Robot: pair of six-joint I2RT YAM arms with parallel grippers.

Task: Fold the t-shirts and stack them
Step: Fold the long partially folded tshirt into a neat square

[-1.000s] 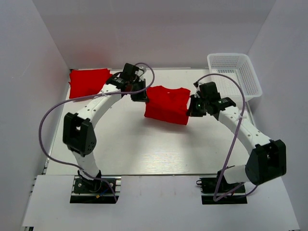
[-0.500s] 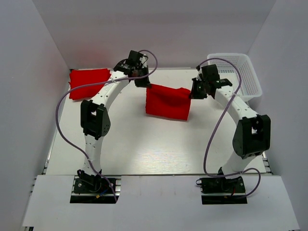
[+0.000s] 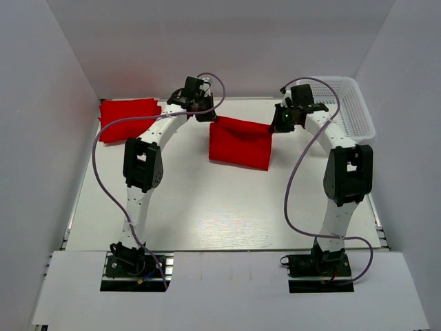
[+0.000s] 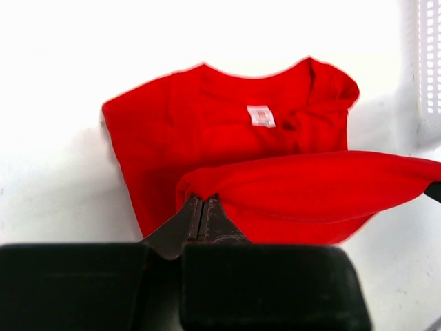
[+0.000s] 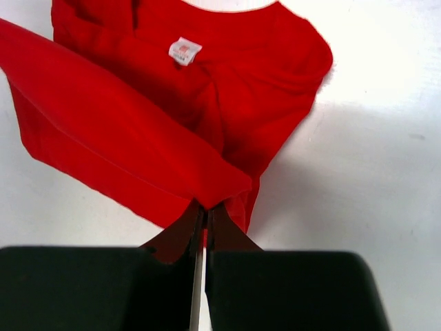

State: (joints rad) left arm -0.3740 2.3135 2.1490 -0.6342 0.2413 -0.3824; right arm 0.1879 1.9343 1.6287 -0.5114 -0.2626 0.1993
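Note:
A red t-shirt [image 3: 240,143] lies mid-table with its lower hem lifted and carried toward the far side. My left gripper [image 3: 211,121] is shut on the hem's left corner, and my right gripper [image 3: 273,127] is shut on its right corner. In the left wrist view the pinched fold [image 4: 317,189] hangs below the shirt's collar and white neck tag [image 4: 260,115]; my left gripper [image 4: 203,200] pinches the cloth. In the right wrist view my right gripper [image 5: 204,205] pinches the fold [image 5: 124,138] below the tag [image 5: 182,50]. A second red t-shirt [image 3: 127,117], folded, lies at the far left.
A white mesh basket [image 3: 344,103] stands at the far right corner, just beyond my right arm; its edge shows in the left wrist view [image 4: 428,55]. White walls enclose the table on three sides.
Both grippers have moved toward the far side, carrying the shirt's hem over toward the collar. The arms have stretched out further.

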